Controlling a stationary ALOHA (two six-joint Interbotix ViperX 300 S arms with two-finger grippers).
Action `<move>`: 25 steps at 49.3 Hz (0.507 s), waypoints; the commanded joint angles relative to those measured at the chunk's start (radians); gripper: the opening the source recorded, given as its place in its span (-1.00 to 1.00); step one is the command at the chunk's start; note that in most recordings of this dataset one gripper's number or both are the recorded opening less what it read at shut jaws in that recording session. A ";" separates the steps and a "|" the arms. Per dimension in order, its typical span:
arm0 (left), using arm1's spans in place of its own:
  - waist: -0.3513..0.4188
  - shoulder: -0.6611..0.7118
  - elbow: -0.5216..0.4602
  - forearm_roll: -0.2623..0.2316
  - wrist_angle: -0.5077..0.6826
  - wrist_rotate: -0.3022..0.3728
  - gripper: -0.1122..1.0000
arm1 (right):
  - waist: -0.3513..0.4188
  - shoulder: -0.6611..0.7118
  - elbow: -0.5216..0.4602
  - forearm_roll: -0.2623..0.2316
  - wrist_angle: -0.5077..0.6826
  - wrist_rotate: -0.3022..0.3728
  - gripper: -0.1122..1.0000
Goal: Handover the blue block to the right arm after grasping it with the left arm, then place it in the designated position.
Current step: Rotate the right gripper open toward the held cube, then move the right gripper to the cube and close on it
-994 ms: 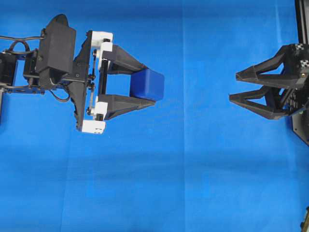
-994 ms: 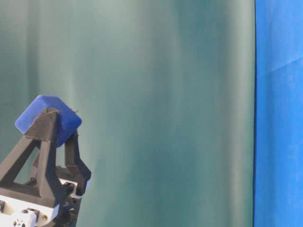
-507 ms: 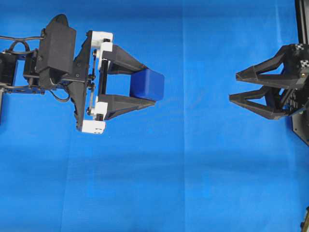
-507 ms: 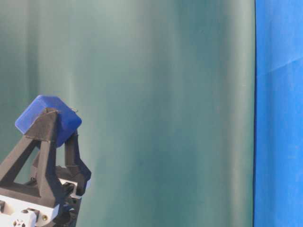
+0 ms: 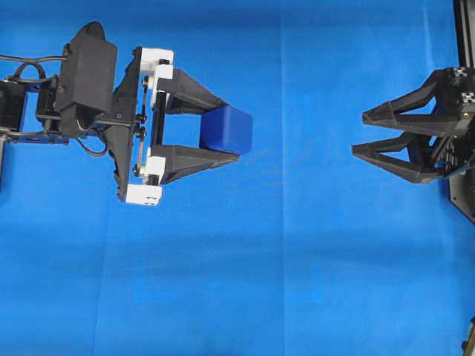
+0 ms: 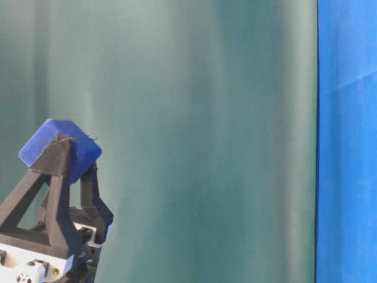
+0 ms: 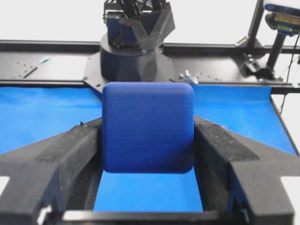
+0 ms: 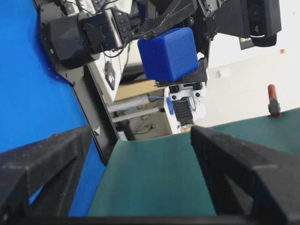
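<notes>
Small dark navy-blue cube [image 5: 228, 129], rounded edges, clamped between left gripper [image 5: 223, 127] fingers, above bright blue cloth-covered counter [image 5: 282, 259]. All-black right gripper [image 5: 358, 133] well apart, fingers spread wide, holding nothing.

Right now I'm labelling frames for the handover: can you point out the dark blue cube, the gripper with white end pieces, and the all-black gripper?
dark blue cube [image 5: 227, 129], overhead view, top face.
gripper with white end pieces [image 5: 223, 128], overhead view, between its fingertips, shut on the cube.
all-black gripper [image 5: 358, 133], overhead view, gap between open fingertips.
</notes>
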 commanded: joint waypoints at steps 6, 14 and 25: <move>-0.003 -0.014 -0.011 -0.002 -0.009 0.000 0.07 | 0.000 0.029 -0.043 0.000 -0.009 0.003 0.90; -0.003 -0.014 -0.009 -0.002 -0.009 -0.002 0.07 | 0.000 0.095 -0.095 0.000 -0.009 0.003 0.90; -0.003 -0.015 -0.008 -0.002 -0.006 -0.002 0.07 | 0.000 0.216 -0.195 0.000 -0.009 0.002 0.90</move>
